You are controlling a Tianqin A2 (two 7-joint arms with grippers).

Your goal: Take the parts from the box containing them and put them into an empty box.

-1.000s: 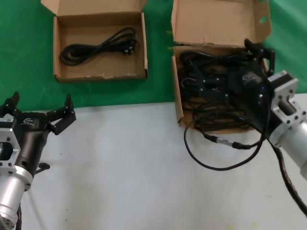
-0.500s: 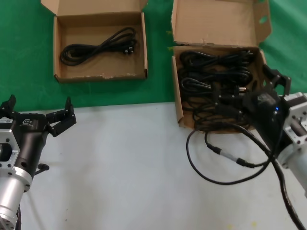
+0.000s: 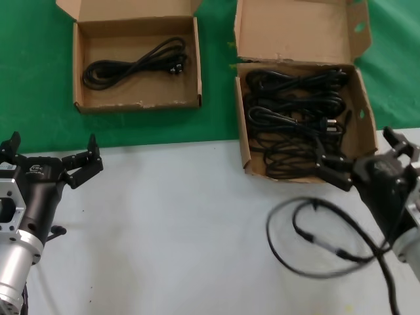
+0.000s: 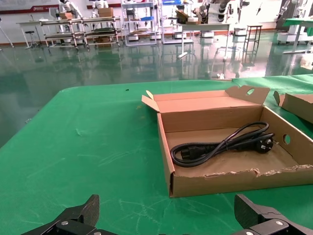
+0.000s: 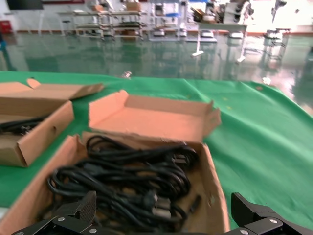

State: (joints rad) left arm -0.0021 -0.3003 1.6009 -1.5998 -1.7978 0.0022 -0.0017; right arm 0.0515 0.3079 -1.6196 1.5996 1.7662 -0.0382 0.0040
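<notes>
The larger box (image 3: 244, 141) with the tall flap stands at the back right and holds several coiled black power cords (image 3: 292, 115). The smaller box (image 3: 77, 72) at the back left holds one coiled cord (image 3: 134, 62). My right gripper (image 3: 361, 154) is open and empty, just in front of the larger box's front right corner. In the right wrist view the cords (image 5: 122, 181) lie beyond its open gripper (image 5: 164, 208). My left gripper (image 3: 52, 144) is open and empty, in front of the smaller box. The left wrist view shows that box (image 4: 220, 183) and its cord (image 4: 220, 144) ahead of the open gripper (image 4: 168, 215).
A thin black looped cable (image 3: 308, 252) with a silver inline connector hangs above the white tabletop (image 3: 170, 230) in front of the larger box, beside my right arm. Both boxes rest on a green cloth (image 3: 216, 72).
My right gripper has pulled back from over the larger box toward the front right, empty. The thin looped cable has shifted with the arm. The left arm has barely moved.
</notes>
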